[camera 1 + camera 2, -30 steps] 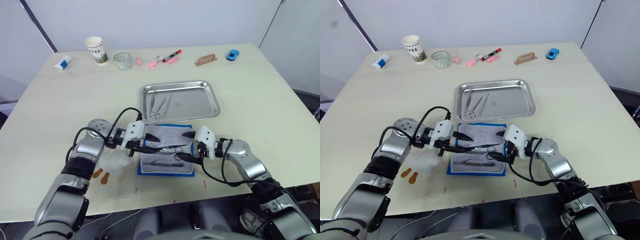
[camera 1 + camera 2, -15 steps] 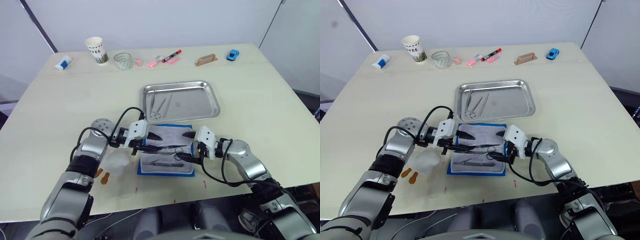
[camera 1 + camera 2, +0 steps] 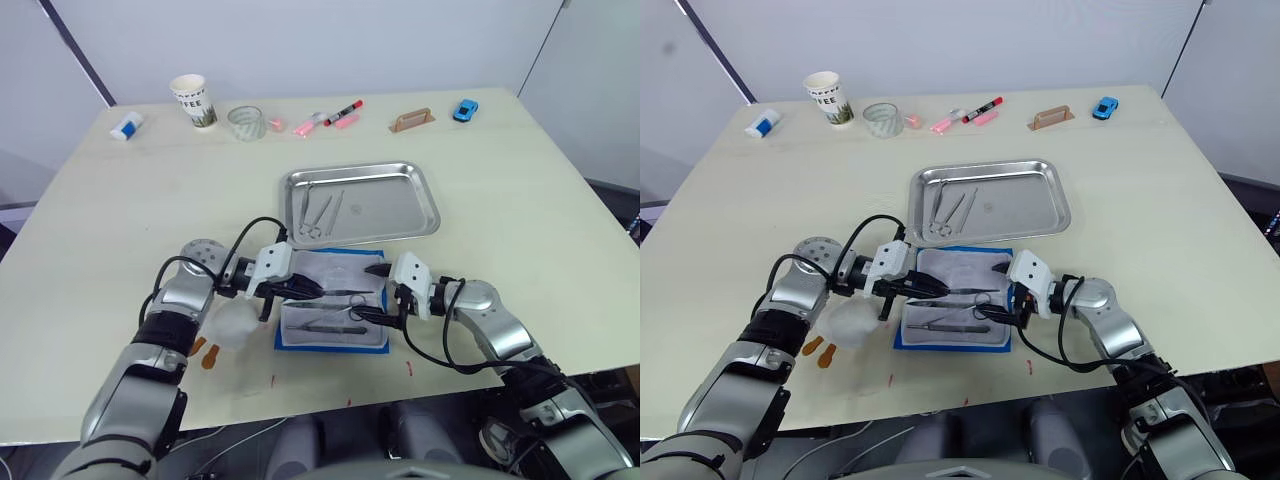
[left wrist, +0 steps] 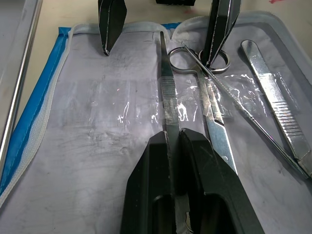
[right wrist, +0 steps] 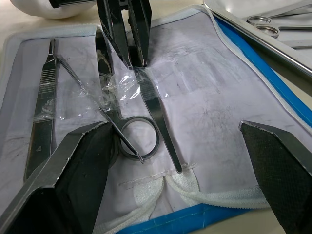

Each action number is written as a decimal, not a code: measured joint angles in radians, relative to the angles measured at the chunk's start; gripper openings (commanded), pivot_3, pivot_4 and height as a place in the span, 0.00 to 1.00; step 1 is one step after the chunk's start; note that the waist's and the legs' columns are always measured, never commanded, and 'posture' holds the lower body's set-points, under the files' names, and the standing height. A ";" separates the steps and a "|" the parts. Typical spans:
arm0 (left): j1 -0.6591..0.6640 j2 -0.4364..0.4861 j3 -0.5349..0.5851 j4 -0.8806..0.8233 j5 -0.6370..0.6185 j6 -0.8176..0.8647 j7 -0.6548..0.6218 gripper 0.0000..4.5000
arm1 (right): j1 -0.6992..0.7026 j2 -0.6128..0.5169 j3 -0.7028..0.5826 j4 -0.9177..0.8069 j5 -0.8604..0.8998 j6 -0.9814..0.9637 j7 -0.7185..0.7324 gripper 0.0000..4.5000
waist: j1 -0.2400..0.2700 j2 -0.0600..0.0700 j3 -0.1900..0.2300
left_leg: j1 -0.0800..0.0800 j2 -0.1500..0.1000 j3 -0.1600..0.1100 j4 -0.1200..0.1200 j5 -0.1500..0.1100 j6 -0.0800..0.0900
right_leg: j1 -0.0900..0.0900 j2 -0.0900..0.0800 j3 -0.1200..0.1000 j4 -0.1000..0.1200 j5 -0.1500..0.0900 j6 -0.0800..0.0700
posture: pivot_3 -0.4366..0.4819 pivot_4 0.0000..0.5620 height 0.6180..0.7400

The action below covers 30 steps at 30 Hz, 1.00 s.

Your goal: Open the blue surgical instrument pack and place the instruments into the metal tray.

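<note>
Left gripper (image 4: 171,141) is closed on the tweezers (image 4: 166,80), pinching 1 end of that slim blade where it lies on the pale lining of the blue surgical instrument pack (image 3: 332,311); right gripper (image 5: 183,146) is spread wide, its 2 black fingers (image 5: 80,165) poised over the opposite end of the pack, 1 finger above the ring handles of the scissors (image 5: 138,141); the pack lies opened flat on the table (image 3: 520,210), between the 2 arms and just in front of the metal tray (image 3: 400,205); on its lining, under strips of clear film, rest the tweezers, the scissors, a thin probe (image 4: 243,131) crossing them, and a scalpel handle (image 4: 275,114) alongside; the tray already holds several slim silvery instruments (image 3: 320,212) near its left end; a white plush toy (image 3: 228,328) sits on the table just left of the pack, under the left arm.
</note>
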<state>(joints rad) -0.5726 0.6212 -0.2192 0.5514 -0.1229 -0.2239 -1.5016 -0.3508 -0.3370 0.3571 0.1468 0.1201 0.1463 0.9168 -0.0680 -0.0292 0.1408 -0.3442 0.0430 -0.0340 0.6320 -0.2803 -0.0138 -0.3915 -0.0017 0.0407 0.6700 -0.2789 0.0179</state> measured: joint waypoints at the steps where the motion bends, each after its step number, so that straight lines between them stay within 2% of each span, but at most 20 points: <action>1: 0.000 -0.001 0.000 0.003 0.000 -0.004 0.000 0.01 | 0.000 0.000 0.000 0.000 0.000 0.000 -0.001 1.00 | 0.000 0.000 0.000 | 0.000 0.000 0.000 0.000 0.000 0.000 | 0.000 0.000 0.000 0.000 0.000 0.000 | 0.48 0.27 1.00; 10: -0.012 0.002 -0.003 0.013 0.005 -0.014 0.000 0.01 | 0.001 0.000 0.000 0.000 0.000 0.000 -0.002 1.00 | 0.000 0.001 -0.001 | 0.000 0.000 0.000 0.000 0.000 0.000 | 0.000 0.000 0.000 0.000 0.000 0.000 | 0.48 0.27 1.00; 30: -0.012 0.081 -0.009 -0.149 0.003 0.167 -0.031 0.01 | 0.000 0.003 0.000 0.000 0.000 0.000 -0.002 1.00 | -0.001 0.001 0.000 | 0.000 0.000 0.000 0.000 0.000 0.000 | -0.001 0.001 0.000 0.000 0.000 0.000 | 0.48 0.27 1.00</action>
<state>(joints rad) -0.5844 0.7017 -0.2283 0.4028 -0.1196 -0.0566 -1.5323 -0.3507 -0.3344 0.3575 0.1468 0.1202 0.1460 0.9147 -0.0695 -0.0279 0.1408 -0.3445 0.0431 -0.0341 0.6320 -0.2803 -0.0138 -0.3920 -0.0012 0.0408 0.6700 -0.2790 0.0179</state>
